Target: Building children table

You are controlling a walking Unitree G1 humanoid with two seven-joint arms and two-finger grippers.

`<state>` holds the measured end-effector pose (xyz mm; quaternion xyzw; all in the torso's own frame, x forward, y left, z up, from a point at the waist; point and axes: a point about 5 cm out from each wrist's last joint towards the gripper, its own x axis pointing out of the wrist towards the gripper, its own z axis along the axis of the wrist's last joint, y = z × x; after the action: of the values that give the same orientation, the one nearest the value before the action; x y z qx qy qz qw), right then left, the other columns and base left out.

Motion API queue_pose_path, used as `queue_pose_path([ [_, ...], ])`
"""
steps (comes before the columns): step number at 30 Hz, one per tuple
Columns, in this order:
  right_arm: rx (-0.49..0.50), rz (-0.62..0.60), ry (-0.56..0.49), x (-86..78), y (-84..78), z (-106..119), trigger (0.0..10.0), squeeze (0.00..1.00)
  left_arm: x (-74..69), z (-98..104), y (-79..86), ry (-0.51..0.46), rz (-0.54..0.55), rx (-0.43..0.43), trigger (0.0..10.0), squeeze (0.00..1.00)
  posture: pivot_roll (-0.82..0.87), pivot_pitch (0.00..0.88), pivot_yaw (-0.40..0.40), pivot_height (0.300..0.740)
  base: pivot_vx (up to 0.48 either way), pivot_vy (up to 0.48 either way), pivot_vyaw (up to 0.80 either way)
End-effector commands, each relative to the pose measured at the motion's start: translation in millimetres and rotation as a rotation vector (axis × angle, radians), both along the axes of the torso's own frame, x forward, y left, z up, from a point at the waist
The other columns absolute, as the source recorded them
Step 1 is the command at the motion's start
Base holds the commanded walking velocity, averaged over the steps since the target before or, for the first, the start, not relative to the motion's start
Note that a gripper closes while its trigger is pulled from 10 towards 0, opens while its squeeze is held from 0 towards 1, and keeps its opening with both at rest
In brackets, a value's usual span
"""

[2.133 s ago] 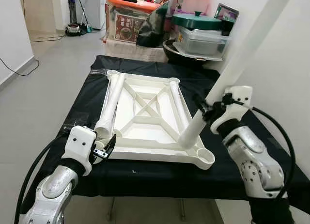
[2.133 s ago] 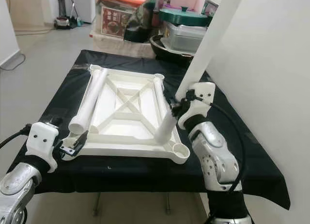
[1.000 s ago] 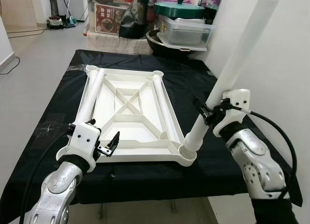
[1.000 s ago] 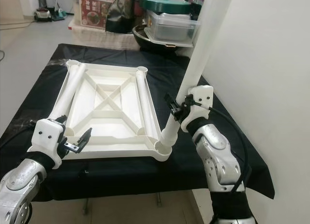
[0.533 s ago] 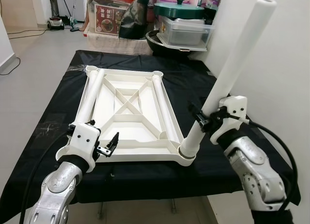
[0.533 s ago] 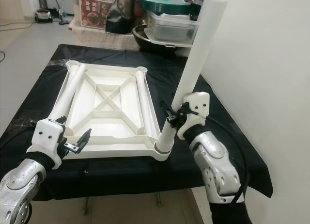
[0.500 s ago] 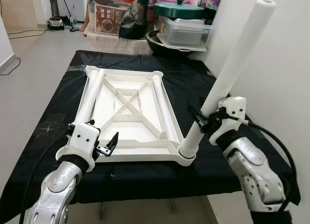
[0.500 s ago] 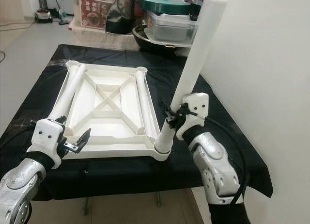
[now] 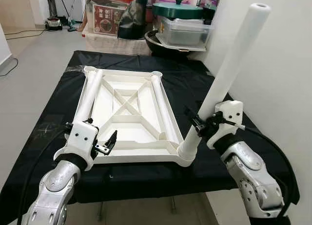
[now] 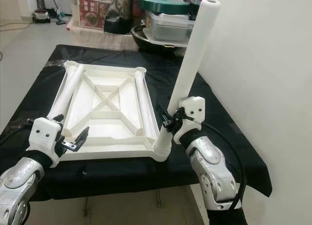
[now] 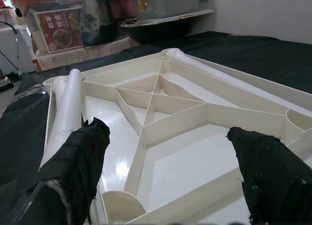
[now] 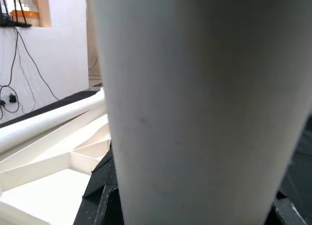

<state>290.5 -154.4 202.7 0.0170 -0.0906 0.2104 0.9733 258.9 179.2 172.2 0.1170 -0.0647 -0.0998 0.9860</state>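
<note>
A white tabletop (image 9: 136, 159) lies upside down on the black-covered table. One loose white leg (image 9: 90, 96) lies along its left side and another (image 9: 163, 108) along its right rail. My right gripper (image 9: 197, 125) is shut on a third white leg (image 9: 229, 64), low on the tube. This leg leans up and to the right, with its lower end in the near right corner socket (image 9: 184, 156). The right wrist view shows the leg (image 12: 195, 88) close up. My left gripper (image 9: 108, 142) is open at the near left corner; in its wrist view the fingers (image 11: 92, 137) stand wide apart over the tabletop.
A white wall (image 9: 282, 64) runs close along the right side. Storage boxes, a green-lidded pot (image 9: 178, 10) and a black bowl (image 9: 165, 45) crowd the floor behind the table. Black cloth (image 9: 44, 122) shows to the left of the tabletop, with open floor (image 9: 29, 59) beyond.
The right gripper moved the leg's lower end from inside the tabletop frame into the near right corner socket. The camera has shifted. The left gripper stays open at the near left corner.
</note>
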Motion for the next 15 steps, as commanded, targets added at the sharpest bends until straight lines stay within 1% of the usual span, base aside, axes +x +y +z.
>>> queue_pose_path([
  [1,0.035,0.019,0.086,-2.0,2.3,-14.2,0.0,0.00,0.1,-1.3,2.1,0.005,0.001,0.011,10.0,0.00,0.07,0.000,-0.145,0.740,0.000,0.000,0.00],
  [5,0.056,0.017,0.107,-1.4,2.7,-16.9,0.0,0.00,0.8,-0.8,2.9,0.004,0.003,0.013,10.0,0.00,0.07,0.000,-0.145,0.740,0.000,0.000,0.00],
  [8,0.087,0.028,0.138,-0.8,6.2,-20.2,0.0,0.00,0.7,-0.8,4.0,0.004,0.007,0.015,10.0,0.00,0.07,0.000,-0.146,0.740,0.000,0.000,0.00],
  [11,0.078,0.028,0.166,1.9,10.4,-24.4,0.0,0.00,0.4,-0.8,4.3,0.004,0.012,0.016,10.0,0.00,0.08,0.000,-0.152,0.740,0.000,0.000,0.00],
  [13,0.077,-0.003,0.205,6.1,12.1,-28.6,0.0,0.00,0.1,-0.5,5.0,0.003,0.016,0.017,10.0,0.00,0.08,0.000,-0.153,0.740,0.000,0.000,0.00],
  [14,0.078,-0.062,0.240,10.6,9.8,-32.9,0.0,0.00,-0.1,-0.5,5.5,0.003,0.018,0.017,10.0,0.00,0.08,0.000,-0.154,0.740,0.000,0.000,0.00],
  [15,0.078,-0.062,0.240,10.6,9.8,-32.9,0.0,0.00,-0.1,-0.5,5.5,0.003,0.018,0.017,10.0,0.00,0.08,0.000,-0.154,0.740,0.000,0.000,0.00],
])
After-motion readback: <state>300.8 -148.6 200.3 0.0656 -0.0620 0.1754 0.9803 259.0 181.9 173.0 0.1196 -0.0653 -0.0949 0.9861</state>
